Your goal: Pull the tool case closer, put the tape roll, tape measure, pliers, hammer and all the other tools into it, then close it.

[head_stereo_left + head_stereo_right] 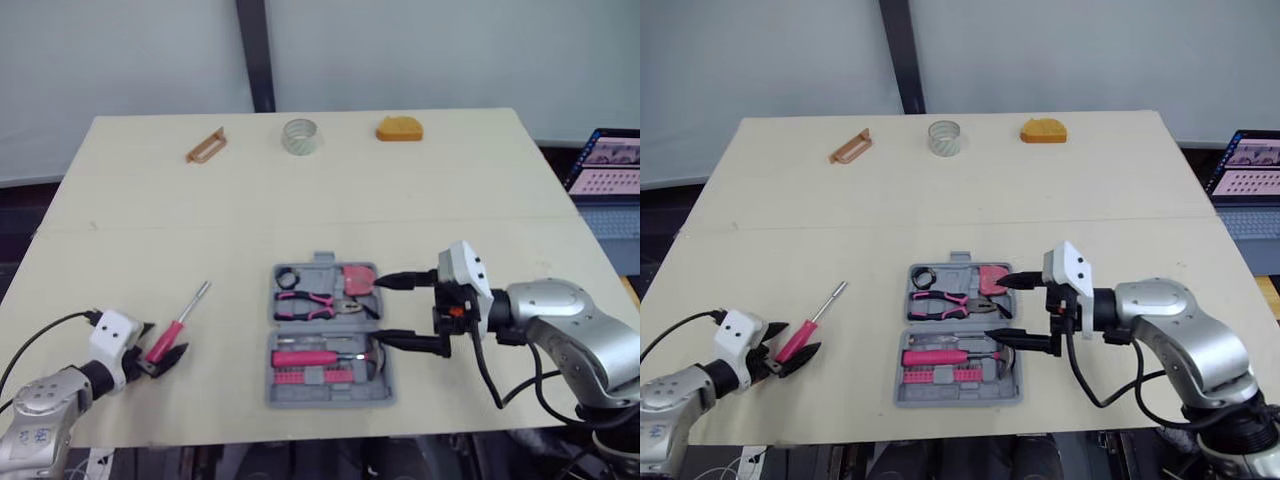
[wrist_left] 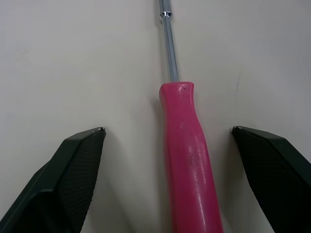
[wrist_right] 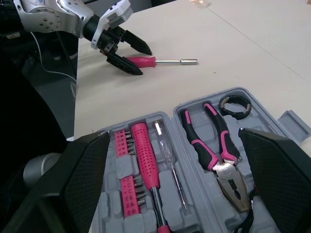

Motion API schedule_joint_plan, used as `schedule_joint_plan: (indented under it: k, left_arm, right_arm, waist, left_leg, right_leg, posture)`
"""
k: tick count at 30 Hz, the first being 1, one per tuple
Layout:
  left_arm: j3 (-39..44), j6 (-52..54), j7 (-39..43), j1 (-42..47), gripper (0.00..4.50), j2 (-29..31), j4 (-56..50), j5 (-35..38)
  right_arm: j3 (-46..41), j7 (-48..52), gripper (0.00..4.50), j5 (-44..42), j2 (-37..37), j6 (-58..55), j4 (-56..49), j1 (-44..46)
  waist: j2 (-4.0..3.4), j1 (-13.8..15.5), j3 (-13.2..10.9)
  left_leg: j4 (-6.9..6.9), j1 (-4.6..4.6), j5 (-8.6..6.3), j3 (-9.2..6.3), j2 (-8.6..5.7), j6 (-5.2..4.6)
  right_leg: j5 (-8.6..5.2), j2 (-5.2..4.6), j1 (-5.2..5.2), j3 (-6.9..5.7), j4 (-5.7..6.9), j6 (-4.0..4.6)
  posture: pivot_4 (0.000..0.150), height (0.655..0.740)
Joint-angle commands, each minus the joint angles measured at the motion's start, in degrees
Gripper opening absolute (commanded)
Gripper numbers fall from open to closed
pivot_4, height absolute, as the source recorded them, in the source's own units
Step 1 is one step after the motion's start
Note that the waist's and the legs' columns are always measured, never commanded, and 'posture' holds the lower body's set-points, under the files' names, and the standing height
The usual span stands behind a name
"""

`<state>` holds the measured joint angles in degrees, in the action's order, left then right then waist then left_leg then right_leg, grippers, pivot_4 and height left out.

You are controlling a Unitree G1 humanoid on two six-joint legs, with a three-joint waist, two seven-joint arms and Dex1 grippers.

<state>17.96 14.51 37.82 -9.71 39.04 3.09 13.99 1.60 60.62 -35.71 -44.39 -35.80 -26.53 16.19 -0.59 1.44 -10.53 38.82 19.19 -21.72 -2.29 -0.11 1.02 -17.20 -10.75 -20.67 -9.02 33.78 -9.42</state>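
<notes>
Between spread fingers (image 2: 73, 170) of the left hand (image 2: 167, 129) lies the pink-handled screwdriver (image 2: 187, 160).

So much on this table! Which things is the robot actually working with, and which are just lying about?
Job: grey tool case; pliers lying in it; pink screwdriver, which the open left hand straddles.
Lying about: orange block, brown clip, laptop at the right.
Unsure: pale tape roll far back; could be either.
</notes>
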Motion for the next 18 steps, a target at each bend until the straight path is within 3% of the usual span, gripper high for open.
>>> schedule_joint_plan:
  k: [1,7,10,16,18]
  left_arm:
    - [-0.8,1.7,-1.0,-0.1,4.50,-0.3,0.8,-1.0]
    - [-2.2,2.5,-1.7,1.4,4.50,-0.9,1.4,-1.8]
    - [-2.4,2.8,-2.2,1.8,3.63,-1.1,1.8,-2.1]
    - [-2.5,2.4,-2.4,2.2,0.66,-1.1,2.6,-2.2]
    - [-2.4,2.2,-2.4,2.2,0.64,-1.1,2.7,-2.2]
  right_arm:
    - [-0.8,-0.1,4.47,-0.4,0.0,1.0,-1.2,0.2]
    - [-0.5,-0.5,4.47,0.0,0.5,1.0,-0.7,0.6]
    - [-0.6,-0.6,4.50,0.0,0.6,0.8,-0.8,0.6]
    - [-0.8,-0.8,4.50,-0.3,0.5,0.4,-1.0,0.6]
    - [-0.9,-0.9,4.50,-0.5,0.5,0.3,-1.1,0.6]
  waist:
    - [0.00,0.0,0.0]
    - [-0.09,0.3,0.0]
    - [-0.10,0.3,0.0]
    - [-0.10,0.1,0.0]
    - [-0.10,0.1,0.0]
  left_leg:
    - [0.03,0.00,0.00,0.00,0.00,0.00]
    - [0.06,-0.01,-0.01,-0.01,0.00,0.01]
    - [0.10,0.00,-0.01,-0.02,-0.01,0.01]
    - [0.09,-0.01,-0.01,-0.02,0.00,0.01]
    - [0.10,-0.01,-0.01,-0.02,0.00,0.01]
  right_leg:
    - [0.00,0.00,0.01,0.01,0.00,0.00]
    - [0.00,0.00,0.02,0.03,0.03,0.01]
    - [0.00,0.00,0.03,0.04,0.04,0.01]
    - [0.01,0.00,0.03,0.04,0.04,0.01]
    - [0.01,0.00,0.03,0.05,0.05,0.01]
  posture:
    - [0.150,0.7400]
    - [0.150,0.7400]
    - [0.150,0.7400]
    - [0.150,0.7400]
    - [0.150,0.7400]
